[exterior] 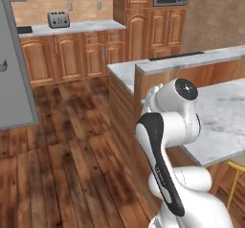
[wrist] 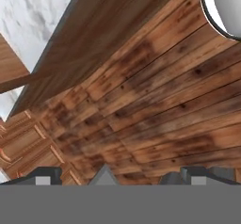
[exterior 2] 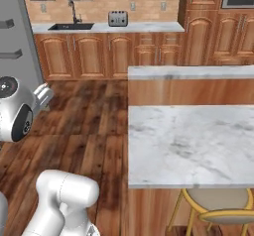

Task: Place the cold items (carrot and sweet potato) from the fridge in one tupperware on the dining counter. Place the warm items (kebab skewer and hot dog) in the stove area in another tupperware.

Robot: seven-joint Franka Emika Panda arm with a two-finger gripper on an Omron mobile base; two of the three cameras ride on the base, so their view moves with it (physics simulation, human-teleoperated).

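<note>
The arm [exterior: 165,141] folds up in the foreground of the left base view, elbow bent above the wooden floor [exterior: 67,145], right beside the marble dining counter [exterior: 225,117]. The right base view catches that same counter [exterior 2: 191,141] broadside, a wide bare slab of marble with yellow-framed stools [exterior 2: 218,205] tucked beneath its near edge. The left view gives just a corner of one stool [exterior: 237,167].

Down in the hand view, the gripper [wrist: 120,177] looks along the floorboards [wrist: 155,100], its two dark fingertips [wrist: 44,175] standing far apart at the bottom edge, jaws spread wide with nothing between them. The counter's marble edge [wrist: 33,16] runs across the upper left of that view.

Against the back wall, a toaster [exterior: 58,19] sits on the far countertop in the left view; the right view shows it too [exterior 2: 118,18], plus a sink with a faucet [exterior 2: 72,26] just to its left. The grey fridge door [exterior: 12,78] fills the left edge of the left view. The carrot, sweet potato, kebab skewer, hot dog and tupperware cannot be made out anywhere.
</note>
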